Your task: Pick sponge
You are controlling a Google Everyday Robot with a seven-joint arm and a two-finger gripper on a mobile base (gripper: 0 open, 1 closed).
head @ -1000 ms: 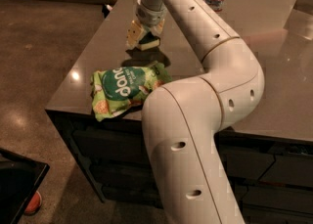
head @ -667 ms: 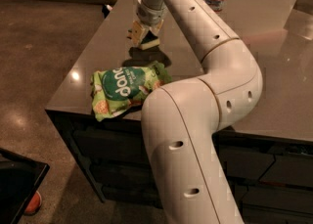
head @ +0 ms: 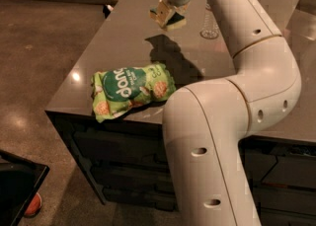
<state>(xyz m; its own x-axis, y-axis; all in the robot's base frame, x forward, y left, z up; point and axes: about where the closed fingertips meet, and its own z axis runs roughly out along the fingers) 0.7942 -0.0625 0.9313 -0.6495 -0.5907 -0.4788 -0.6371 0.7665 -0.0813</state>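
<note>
Dark countertop (head: pixel 118 37) lies beneath pincer (head: pixel 167 15) gripping sponge (head: pixel 176 21).

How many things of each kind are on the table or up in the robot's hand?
Sponge: 1, gripped by the end effector above the table
Green snack bag: 1
Clear bottle: 1
Total: 3

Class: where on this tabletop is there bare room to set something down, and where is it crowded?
Bare: the table left of the gripper, which holds the sponge aloft, back from the snack bag. Crowded: the front edge, with bag and arm; and around the bottle.
</note>
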